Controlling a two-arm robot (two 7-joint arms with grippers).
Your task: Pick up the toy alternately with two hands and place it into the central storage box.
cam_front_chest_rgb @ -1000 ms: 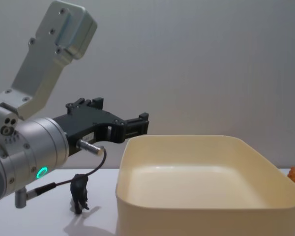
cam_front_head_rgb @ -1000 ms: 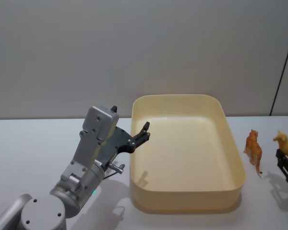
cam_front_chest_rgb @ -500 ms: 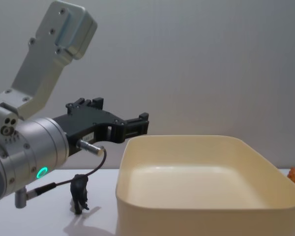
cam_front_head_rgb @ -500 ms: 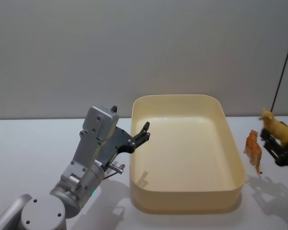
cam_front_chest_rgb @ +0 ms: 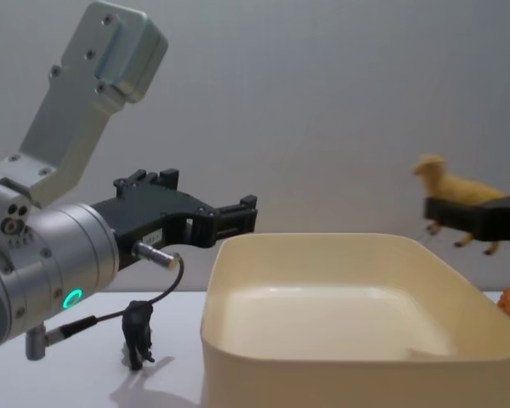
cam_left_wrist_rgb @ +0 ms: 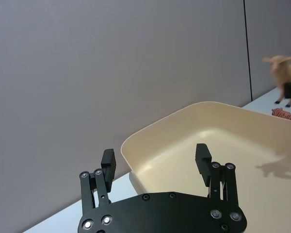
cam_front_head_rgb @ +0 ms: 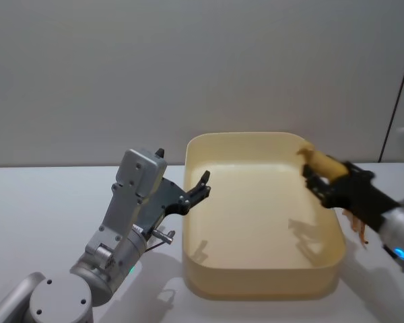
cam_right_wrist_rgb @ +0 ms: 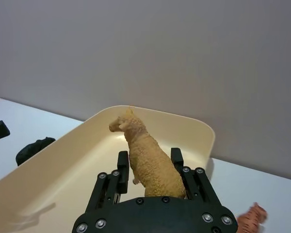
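Tan sheep (in right gripper) faces left, level.

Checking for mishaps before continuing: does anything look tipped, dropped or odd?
Nothing stands out. The right gripper holds the yellow toy upright above the tub, the left gripper hangs open at the tub's left, and the black toy stands upright.

One cream storage box. Three toy animals: a tan animal, an orange animal, a black animal. Two grippers: left gripper, right gripper.
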